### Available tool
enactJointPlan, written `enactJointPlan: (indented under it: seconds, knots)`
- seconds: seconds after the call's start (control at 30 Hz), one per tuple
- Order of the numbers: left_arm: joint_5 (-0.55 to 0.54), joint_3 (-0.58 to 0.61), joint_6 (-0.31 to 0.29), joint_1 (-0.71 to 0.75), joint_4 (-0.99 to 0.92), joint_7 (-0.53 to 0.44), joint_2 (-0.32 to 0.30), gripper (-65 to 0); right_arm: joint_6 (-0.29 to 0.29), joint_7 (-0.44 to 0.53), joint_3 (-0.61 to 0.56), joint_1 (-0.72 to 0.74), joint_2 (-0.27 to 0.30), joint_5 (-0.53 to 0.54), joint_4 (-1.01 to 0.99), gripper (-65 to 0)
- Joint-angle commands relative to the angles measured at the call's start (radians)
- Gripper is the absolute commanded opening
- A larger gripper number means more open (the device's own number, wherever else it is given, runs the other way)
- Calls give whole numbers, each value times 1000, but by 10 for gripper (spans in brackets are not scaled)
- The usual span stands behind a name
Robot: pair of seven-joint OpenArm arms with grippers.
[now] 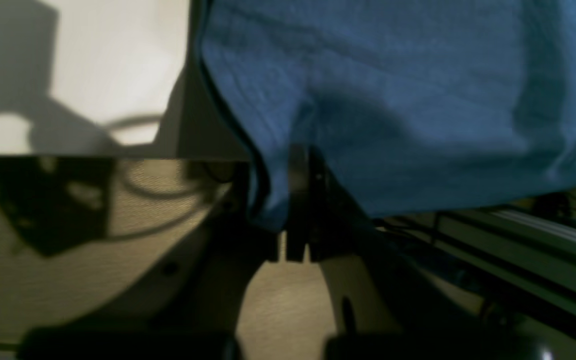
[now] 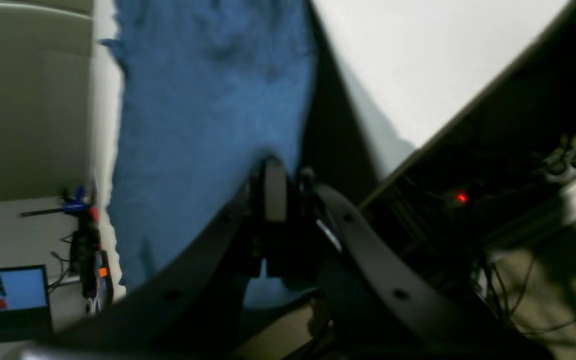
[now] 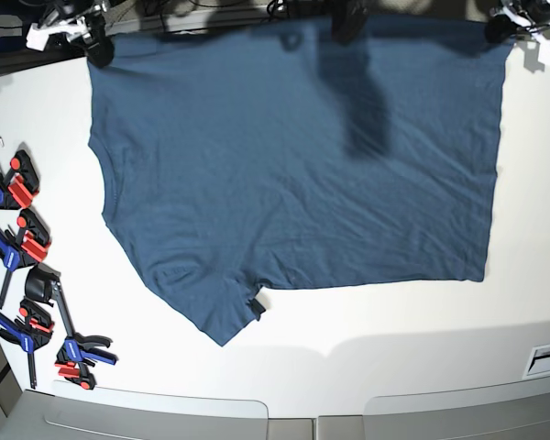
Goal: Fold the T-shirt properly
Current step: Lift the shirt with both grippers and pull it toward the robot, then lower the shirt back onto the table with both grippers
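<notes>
1. The T-shirt (image 3: 293, 174), dark teal-blue, lies spread over the white counter (image 3: 376, 339) in the base view, covering most of its middle and far part.
2. Nearest the camera in that view, a bare strip of counter runs along the front, and a sleeve (image 3: 215, 307) points toward the front-left, with a small dark tab at its edge.
3. On the counter's left side, well apart from the cloth, a row of red, blue and black clamps (image 3: 27, 275) lies along the edge.
4. The shirt's straight right-hand edge runs from front to back, with bare counter beside it.
5. A soft dark shadow falls across the cloth in the upper middle.
6. At the far edge, the fabric reaches the counter's rim, and both arms sit at its 2 far corners.
7. The left pincer (image 1: 298, 200) is closed on the T-shirt: in the left wrist view its dark fingers (image 1: 295, 170) pinch a fold of the blue cloth, which hangs over the counter's edge.
8. The right pincer (image 2: 280, 195) is likewise clamped on the T-shirt: in the right wrist view the cloth runs down between its fingers (image 2: 274, 190).
9. Beyond it in the right wrist view, a small screen (image 2: 8, 295) glows blue, and a red light (image 2: 461, 198) shows under the counter.
</notes>
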Motion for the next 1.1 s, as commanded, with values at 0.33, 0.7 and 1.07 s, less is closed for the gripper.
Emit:
enactJointPlan:
  seconds: [0.33, 0.7, 1.07]
  knots:
    - [-52, -9, -5, -6, 160, -47, 26, -650, 93, 18, 10, 70, 13, 58, 21, -650]
    - [180, -7, -4, -185, 164, -189, 26, -650, 101, 169, -94, 264, 72, -247, 21, -650]
    - [196, -7, -4, -222, 162, -216, 26, -650, 26, 360, -291, 362, 97, -634, 21, -650]
